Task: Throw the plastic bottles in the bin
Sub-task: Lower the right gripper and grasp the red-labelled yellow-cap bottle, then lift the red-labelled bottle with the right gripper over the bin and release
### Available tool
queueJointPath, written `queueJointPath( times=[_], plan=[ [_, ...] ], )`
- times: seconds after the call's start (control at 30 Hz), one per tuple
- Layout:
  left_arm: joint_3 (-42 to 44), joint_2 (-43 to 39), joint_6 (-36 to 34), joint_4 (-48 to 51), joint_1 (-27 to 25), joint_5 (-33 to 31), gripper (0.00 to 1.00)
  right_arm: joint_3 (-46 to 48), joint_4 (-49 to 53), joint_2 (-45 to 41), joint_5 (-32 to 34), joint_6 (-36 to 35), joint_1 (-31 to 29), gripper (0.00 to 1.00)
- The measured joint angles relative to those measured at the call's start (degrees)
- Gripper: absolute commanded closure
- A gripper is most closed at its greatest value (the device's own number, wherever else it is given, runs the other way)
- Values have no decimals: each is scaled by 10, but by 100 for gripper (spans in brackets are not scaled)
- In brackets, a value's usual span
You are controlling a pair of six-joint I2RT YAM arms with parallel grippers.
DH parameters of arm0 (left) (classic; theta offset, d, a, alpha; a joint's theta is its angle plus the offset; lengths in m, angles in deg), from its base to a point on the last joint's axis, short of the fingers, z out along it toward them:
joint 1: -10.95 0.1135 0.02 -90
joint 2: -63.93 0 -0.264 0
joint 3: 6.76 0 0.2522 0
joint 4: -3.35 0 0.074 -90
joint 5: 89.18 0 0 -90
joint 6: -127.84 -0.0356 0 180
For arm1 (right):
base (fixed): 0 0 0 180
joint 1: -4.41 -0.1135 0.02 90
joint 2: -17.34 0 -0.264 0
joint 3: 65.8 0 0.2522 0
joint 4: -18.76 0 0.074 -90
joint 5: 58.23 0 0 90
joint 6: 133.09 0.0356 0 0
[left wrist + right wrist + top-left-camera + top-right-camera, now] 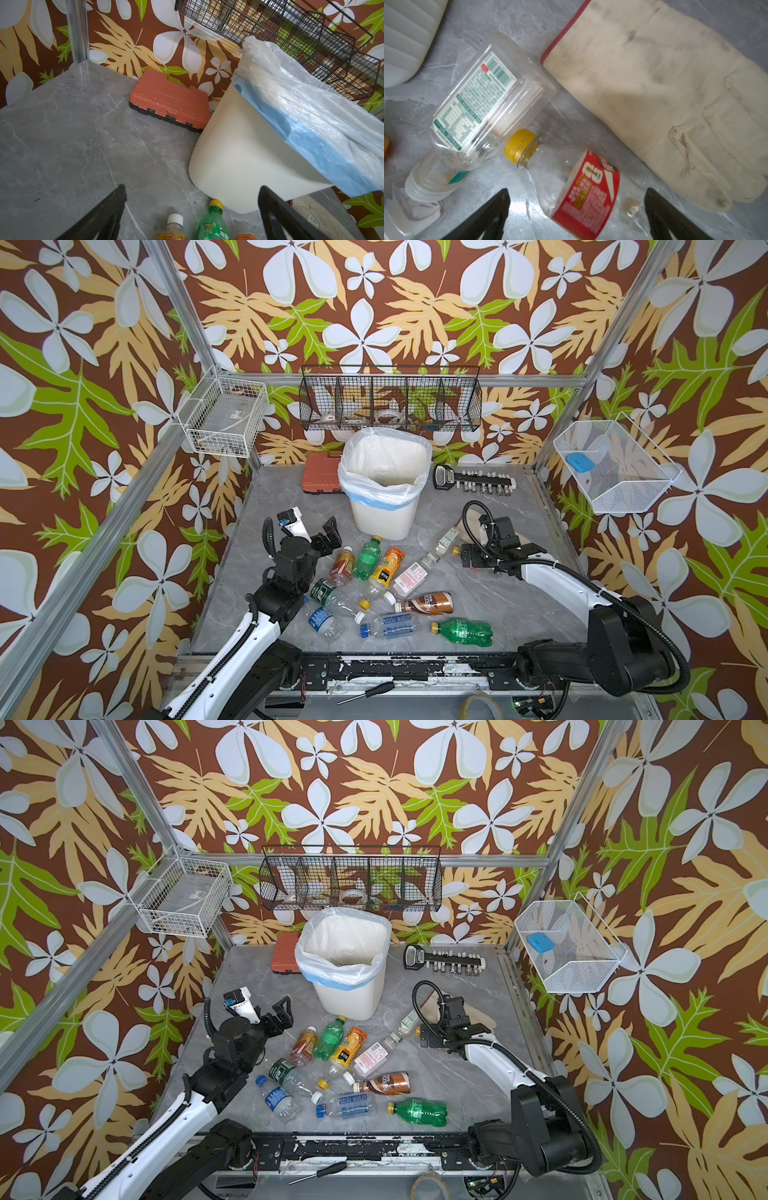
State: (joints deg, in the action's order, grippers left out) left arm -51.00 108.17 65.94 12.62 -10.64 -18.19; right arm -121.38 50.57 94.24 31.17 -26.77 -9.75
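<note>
The bin (pixel 384 514) hides part of the orange case (pixel 321 472).

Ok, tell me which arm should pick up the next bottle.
Right. The right fingers, open, frame the red-labelled bottle beside the glove. The left fingers, open too, point at bare table by the bin, beyond the nearest bottles.

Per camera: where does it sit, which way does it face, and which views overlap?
Top views: high over the arm bases, looking down on table, bin, bottles; both arms show, left gripper and right gripper.
Left wrist: raised, facing the bin's wall and an orange case; open fingers show.
Right wrist: looking down on a red-labelled bottle and beige glove; open fingers show.
Shared: left wrist and both top views show the bin.
</note>
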Motion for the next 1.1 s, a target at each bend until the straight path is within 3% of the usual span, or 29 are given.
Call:
queueJointPath(
  times=[0.47, 0.8, 1.1],
  plan=[
    [-2, 1, 1, 1, 0, 1, 0, 57, -6, -20, -31, 30, -6, 10],
    [-2, 3, 9, 16, 0, -3, 0, 66, -21, 1, -29, 47, -35, 39],
    [-3, 5, 28, 34, 0, -22, 0, 56, -7, -65, -6, 63, -36, 47]
  ],
)
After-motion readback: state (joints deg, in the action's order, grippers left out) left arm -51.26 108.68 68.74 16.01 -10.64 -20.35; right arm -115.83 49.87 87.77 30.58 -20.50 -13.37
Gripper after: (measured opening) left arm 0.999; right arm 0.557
